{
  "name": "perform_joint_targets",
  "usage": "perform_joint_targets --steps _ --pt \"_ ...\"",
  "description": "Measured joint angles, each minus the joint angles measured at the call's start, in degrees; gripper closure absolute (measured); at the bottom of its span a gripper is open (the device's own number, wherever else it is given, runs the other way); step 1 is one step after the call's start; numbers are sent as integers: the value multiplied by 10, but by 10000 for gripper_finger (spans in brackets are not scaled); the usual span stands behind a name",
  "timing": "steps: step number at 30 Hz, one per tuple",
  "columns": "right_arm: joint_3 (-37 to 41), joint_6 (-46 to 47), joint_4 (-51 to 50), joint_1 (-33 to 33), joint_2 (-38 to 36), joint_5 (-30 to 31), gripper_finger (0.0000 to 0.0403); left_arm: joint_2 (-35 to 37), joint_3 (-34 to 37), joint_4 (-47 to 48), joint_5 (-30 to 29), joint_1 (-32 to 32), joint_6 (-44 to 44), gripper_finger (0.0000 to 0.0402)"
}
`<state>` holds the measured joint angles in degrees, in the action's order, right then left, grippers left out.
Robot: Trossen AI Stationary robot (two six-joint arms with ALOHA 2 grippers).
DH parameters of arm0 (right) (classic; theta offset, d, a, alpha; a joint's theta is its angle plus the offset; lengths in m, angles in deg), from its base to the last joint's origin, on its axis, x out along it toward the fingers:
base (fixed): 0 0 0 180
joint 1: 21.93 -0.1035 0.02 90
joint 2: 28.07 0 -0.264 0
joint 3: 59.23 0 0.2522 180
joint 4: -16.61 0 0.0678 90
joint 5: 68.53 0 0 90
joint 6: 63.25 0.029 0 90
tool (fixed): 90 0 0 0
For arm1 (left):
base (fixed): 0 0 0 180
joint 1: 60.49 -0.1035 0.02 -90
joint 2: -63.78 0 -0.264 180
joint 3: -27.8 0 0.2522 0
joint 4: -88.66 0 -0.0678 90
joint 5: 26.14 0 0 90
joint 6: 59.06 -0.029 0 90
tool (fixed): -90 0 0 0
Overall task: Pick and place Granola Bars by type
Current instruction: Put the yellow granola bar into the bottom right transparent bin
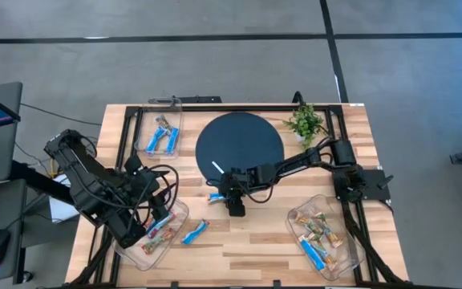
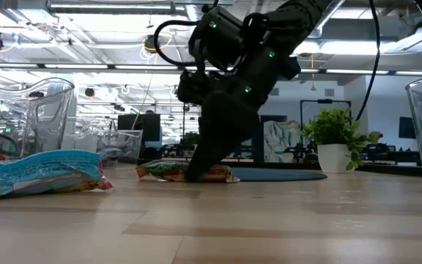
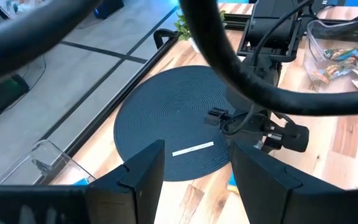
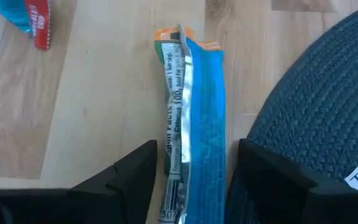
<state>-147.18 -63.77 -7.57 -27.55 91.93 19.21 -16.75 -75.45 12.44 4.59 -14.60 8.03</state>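
Note:
My right gripper [image 1: 235, 207] [image 4: 196, 155] is open and lowered to the table just near of the dark round mat. Its fingers stand on either side of a blue, green and orange granola bar [image 4: 194, 112] [image 1: 217, 197] [image 2: 185, 172], which lies flat on the wood; I see no touch. A loose blue bar [image 1: 195, 233] [image 2: 42, 174] lies on the table to the left. More bars fill the far-left tray [image 1: 160, 135], the near-left tray [image 1: 160, 234] and the near-right tray [image 1: 321, 237]. My left gripper [image 1: 152, 215] [image 3: 194, 158] is open above the near-left tray.
The dark round mat [image 1: 239, 148] carries a thin white label [image 1: 217, 167] [image 3: 193, 149]. A small potted plant [image 1: 305, 122] stands at the far right. Black cables loop around my left arm [image 1: 147, 189]. Bare wood lies along the near edge between the two near trays.

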Motion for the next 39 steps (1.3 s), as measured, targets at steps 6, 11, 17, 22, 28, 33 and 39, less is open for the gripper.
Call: perform_joint_targets --steps 6,11,17,22,28,33,39 --pt "0 0 0 1 0 5 230 0 0 0 0 -5 -14 224" --pt "0 4 0 1 0 11 278 0 0 0 0 -11 -14 224" --pt "2 6 -4 5 -9 9 323 0 0 0 0 -11 -14 224" --pt "2 5 -2 12 -40 8 335 0 0 0 -1 -11 -14 224" --pt "2 6 -14 29 -82 8 336 0 0 0 -5 -11 -14 224" --pt "2 32 -78 39 -142 8 336 0 0 0 -15 -12 -25 224" --pt "1 119 -206 48 -234 7 337 5 0 0 -43 -39 -77 224"
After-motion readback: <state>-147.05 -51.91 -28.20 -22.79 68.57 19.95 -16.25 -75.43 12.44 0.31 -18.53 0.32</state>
